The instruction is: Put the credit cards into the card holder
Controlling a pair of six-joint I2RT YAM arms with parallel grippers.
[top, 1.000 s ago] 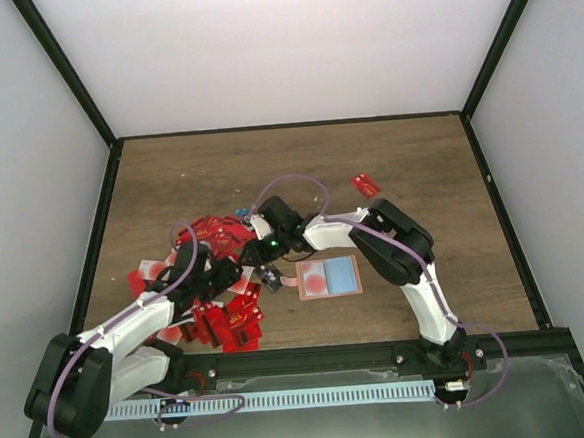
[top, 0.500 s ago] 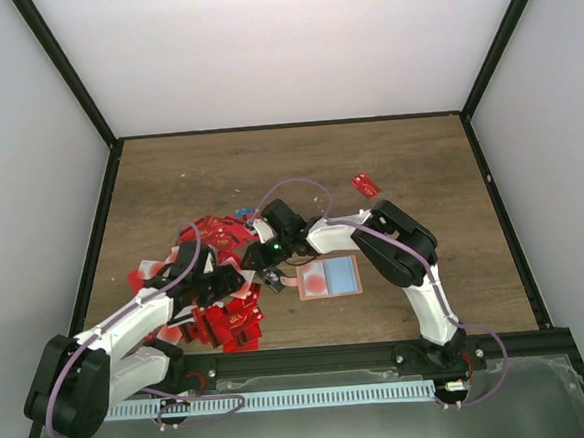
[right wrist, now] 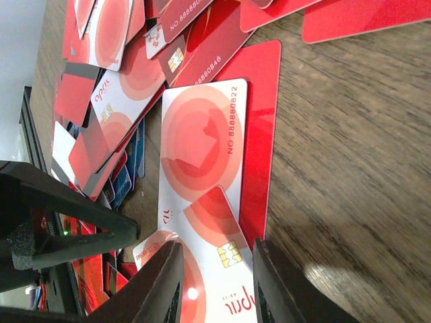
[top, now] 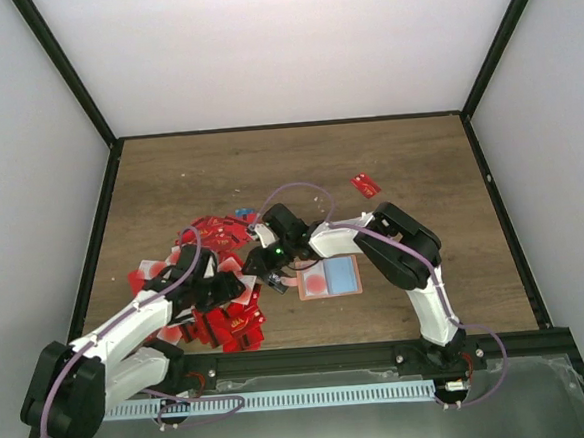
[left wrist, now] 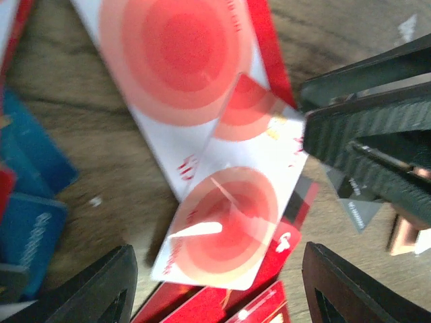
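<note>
Black fingers from both arms close in on one pale card (left wrist: 232,208) printed with red rings. The left gripper (left wrist: 221,269) stands wide open. In its own wrist view one finger sits at 8 o'clock of that card and the other at 4 o'clock, with a gap on either side. The right gripper (right wrist: 219,245) reaches the same card from 3 o'clock in that view, at the chip corner. Its jaws are partly apart in its own view. The card's chip end shows face-up in the gap and runs on beneath the finger at 9 o'clock, so the card lies under the tips and is not pinched between them. I cannot tell whether the tips touch it. At 12 o'clock of the right gripper a second pale card (right wrist: 202,141) overlaps a plain red card (right wrist: 259,121). Several blue cards (left wrist: 27,222) lie at 9 o'clock of the left gripper. From overhead, the heap of credit cards (top: 211,285), mostly red, spreads from the meeting grippers toward 9 o'clock on the wooden table (top: 299,168). The card holder (top: 328,277) lies flat just beside the right gripper at 3 o'clock, apart from the heap, with its light blue and pink-red inside facing up. One lone red card (top: 366,184) rests well apart at 1 o'clock of the holder.
</note>
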